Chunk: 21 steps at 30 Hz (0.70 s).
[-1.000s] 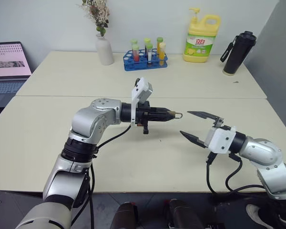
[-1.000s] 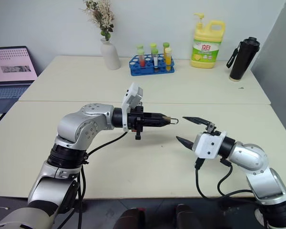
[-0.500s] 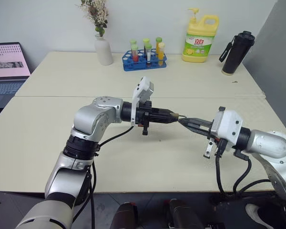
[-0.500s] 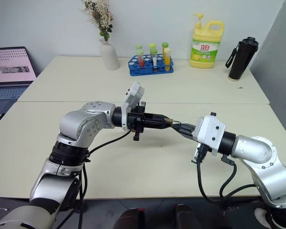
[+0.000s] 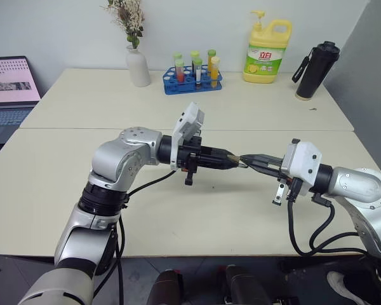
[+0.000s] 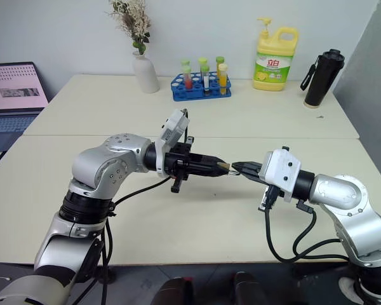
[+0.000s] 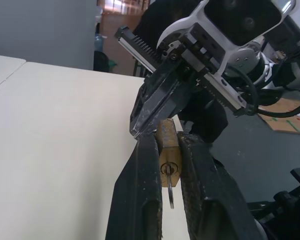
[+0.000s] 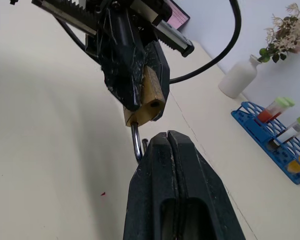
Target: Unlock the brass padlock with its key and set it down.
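Observation:
My left gripper reaches across above the table, shut on the brass padlock, whose golden body sits squeezed between the two black fingers. The silvery key hangs from the keyhole in the lock's underside. The thin shackle sticks out past the left fingertips. My right gripper comes in from the opposite side, shut, with its tips touching the shackle. Whether the shackle is pinched between them is hidden. In the head views the two grippers meet tip to tip at the padlock.
The cream table lies below both arms. Along its far side stand a white vase, a blue test-tube rack, a yellow detergent bottle and a black bottle. A laptop sits far left.
My right gripper was open and apart from the lock a second ago. It has shut, rolled at the wrist and come up to the shackle. The left gripper keeps holding the padlock.

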Available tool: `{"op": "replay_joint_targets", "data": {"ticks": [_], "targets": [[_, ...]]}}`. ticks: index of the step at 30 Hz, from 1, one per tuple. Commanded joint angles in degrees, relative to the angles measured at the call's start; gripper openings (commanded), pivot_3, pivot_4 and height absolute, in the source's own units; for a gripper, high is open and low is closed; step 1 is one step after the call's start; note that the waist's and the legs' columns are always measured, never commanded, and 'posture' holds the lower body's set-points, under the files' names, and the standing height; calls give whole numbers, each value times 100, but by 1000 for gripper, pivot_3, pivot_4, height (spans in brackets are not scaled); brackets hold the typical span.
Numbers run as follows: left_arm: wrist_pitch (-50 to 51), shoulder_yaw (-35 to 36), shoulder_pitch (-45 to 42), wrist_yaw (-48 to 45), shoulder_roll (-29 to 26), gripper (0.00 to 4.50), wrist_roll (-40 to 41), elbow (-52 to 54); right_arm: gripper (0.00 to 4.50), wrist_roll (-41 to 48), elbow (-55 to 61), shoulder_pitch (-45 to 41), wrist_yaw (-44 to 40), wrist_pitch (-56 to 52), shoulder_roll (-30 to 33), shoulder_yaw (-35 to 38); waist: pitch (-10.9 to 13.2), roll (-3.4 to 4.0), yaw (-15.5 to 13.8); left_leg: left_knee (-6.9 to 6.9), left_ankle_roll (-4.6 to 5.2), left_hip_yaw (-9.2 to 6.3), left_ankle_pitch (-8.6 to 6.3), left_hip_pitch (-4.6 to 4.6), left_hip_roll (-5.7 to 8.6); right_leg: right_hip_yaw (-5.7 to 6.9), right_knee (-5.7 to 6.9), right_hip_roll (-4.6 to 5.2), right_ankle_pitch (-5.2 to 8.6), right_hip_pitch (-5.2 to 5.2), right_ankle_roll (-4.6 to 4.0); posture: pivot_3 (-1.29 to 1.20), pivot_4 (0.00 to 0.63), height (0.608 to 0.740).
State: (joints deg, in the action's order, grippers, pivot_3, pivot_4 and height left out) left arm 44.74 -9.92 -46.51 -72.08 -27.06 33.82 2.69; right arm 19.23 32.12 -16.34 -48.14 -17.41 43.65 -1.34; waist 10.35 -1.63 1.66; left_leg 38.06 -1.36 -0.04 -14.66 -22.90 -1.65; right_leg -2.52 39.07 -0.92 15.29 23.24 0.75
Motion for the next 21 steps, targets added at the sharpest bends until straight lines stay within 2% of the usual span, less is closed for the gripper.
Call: {"op": "replay_joint_targets", "data": {"ticks": [1,9,21], "targets": [[-22,55,-3,-84,-79,187,126,202,0,-1,-40,22,-258,232,92,23,0,0,0,0,0,0,0,0,0,0,0,0,0,0,0,0,150,740],[25,54,-8,-143,-101,187,175,207,0,73,-252,-198,-640,195,136,-55,0,0,-1,0,0,0,0,0,0,1,0,0,0,0,0,0,150,740],[74,62,92,20,-98,187,162,233,0,-75,-178,-184,-695,-130,293,-79,0,0,0,0,0,-1,0,0,-1,0,0,0,0,0,0,0,150,740]]}}
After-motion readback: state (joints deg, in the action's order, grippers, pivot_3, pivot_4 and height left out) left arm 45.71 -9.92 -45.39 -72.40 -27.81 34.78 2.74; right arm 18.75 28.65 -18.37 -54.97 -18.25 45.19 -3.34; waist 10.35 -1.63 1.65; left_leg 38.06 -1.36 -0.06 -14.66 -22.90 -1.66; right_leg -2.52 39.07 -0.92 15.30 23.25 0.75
